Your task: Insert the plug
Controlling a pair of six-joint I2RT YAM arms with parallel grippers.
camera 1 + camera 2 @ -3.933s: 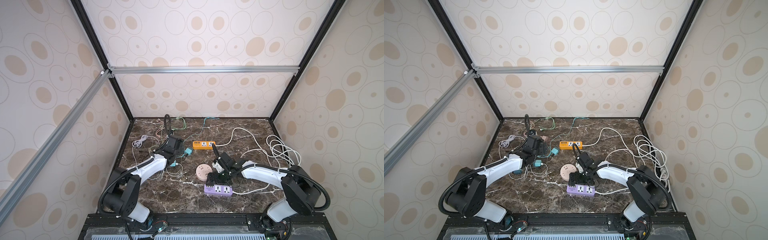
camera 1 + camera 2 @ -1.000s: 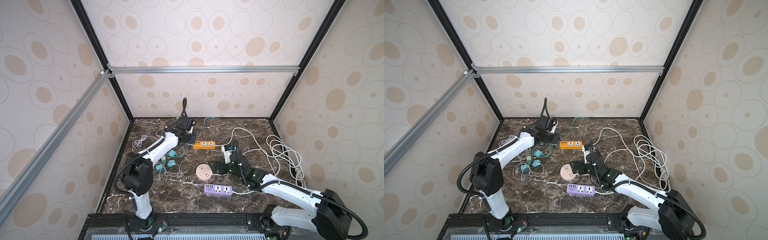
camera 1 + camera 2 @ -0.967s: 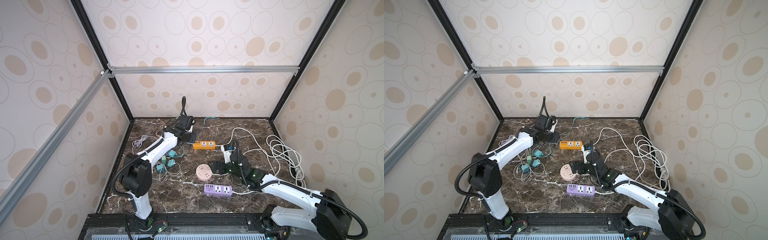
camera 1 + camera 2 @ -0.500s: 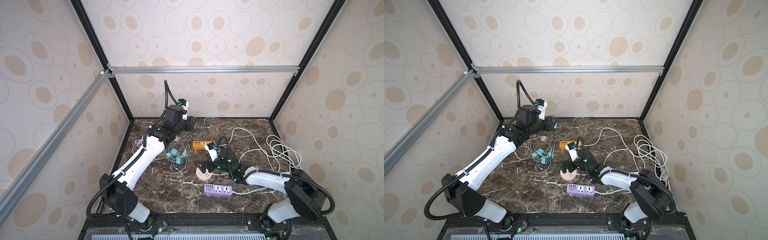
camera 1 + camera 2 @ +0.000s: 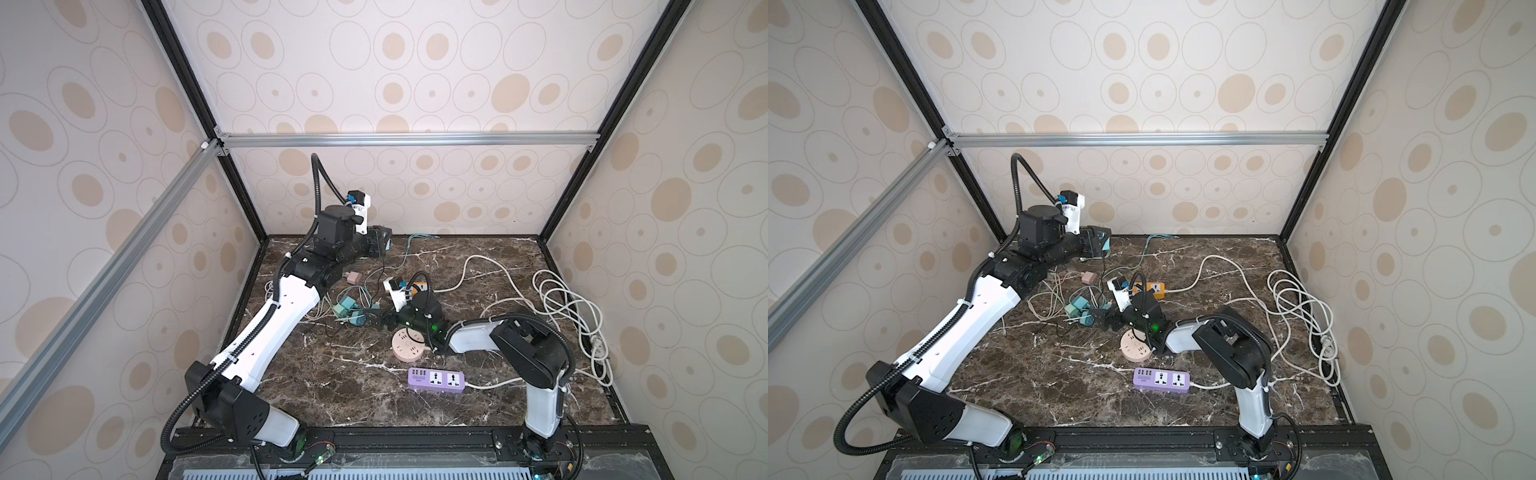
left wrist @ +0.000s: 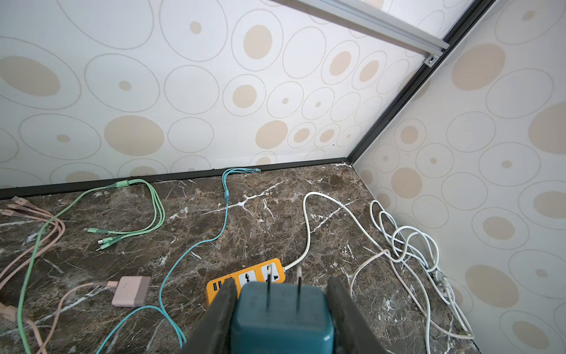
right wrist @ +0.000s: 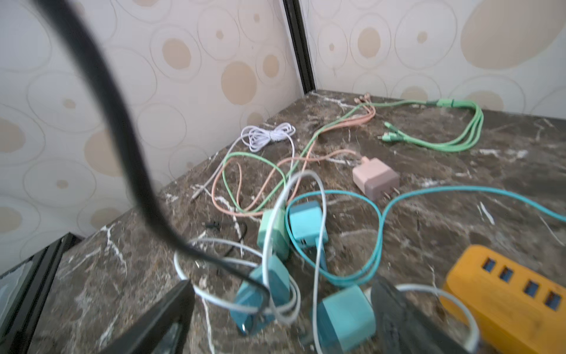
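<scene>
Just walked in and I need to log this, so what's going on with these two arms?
The left gripper holds a dark teal plug above the table, prongs out, with the orange power strip ahead in its wrist view; it is not inserted yet. The right gripper hangs open, low over a tangle of teal chargers and cables.

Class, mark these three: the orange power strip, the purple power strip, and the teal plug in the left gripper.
orange power strip (image 6: pixel 245 275): left wrist view, top face.
purple power strip (image 5: pixel 436 379): in a top view, top face.
teal plug (image 6: pixel 281 309): left wrist view, pronged face.
</scene>
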